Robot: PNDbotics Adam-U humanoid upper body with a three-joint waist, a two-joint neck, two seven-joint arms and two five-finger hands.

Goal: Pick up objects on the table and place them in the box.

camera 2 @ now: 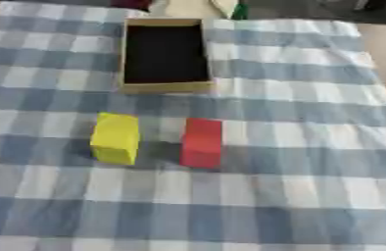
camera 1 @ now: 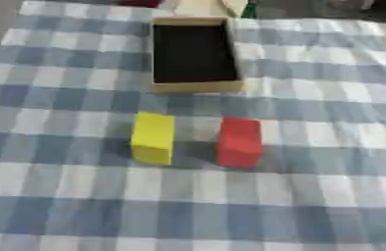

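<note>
Blue-and-white checked cloth (camera 1: 333, 147) covers the whole table in front of you. At the far side sits a tan box (camera 1: 195, 87), open on top, its dark inside holding nothing you can see. Nearer to you, two blocks stand side by side but apart: a yellow block (camera 1: 153, 138) on the left and a red block (camera 1: 239, 142) on the right. Neither of your hands shows in either view, so you cannot tell whether their fingers are apart or together.
</note>
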